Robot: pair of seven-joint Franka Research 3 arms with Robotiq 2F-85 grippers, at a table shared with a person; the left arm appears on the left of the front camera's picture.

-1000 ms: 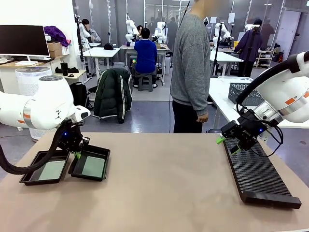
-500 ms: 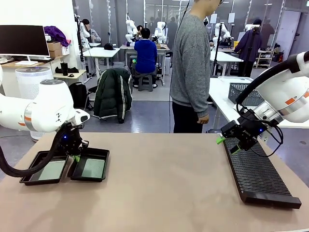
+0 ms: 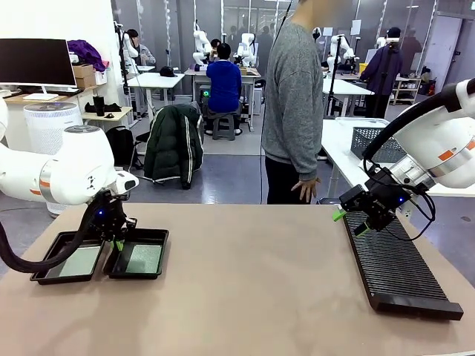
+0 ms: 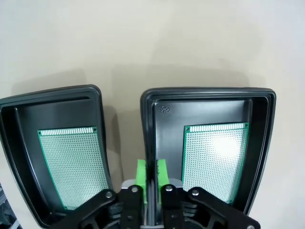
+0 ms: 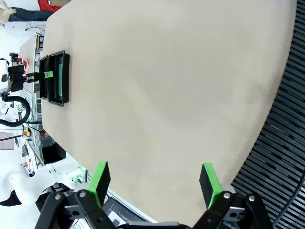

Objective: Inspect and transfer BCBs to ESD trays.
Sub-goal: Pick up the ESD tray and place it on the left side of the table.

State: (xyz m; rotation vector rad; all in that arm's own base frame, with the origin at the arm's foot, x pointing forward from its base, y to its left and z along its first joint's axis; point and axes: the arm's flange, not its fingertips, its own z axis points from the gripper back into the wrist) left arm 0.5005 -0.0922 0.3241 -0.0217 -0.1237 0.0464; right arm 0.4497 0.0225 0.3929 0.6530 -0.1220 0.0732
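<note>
Two black ESD trays lie side by side at the table's left, the left tray (image 3: 53,261) and the right tray (image 3: 152,232). Each holds one green PCB (image 3: 78,261) (image 3: 142,258). My left gripper (image 3: 119,242) is shut on the right tray's inner side wall. In the left wrist view its green pads (image 4: 143,172) pinch that wall (image 4: 148,143) between the left tray (image 4: 52,112) and the right tray (image 4: 205,109); both boards (image 4: 71,167) (image 4: 214,157) lie flat. My right gripper (image 3: 350,222) (image 5: 155,183) hangs open and empty over the far end of the rack.
A long black ribbed rack (image 3: 397,267) (image 5: 281,143) lies along the table's right side. A person (image 3: 293,96) stands at the far edge, one hand (image 3: 304,189) hanging near it. A dark mesh basket (image 3: 371,142) sits on a table behind the right arm.
My left gripper, holding the right tray's wall, has shifted slightly down and left with the tray. The person's hand has swung a little. The right arm has not moved.
</note>
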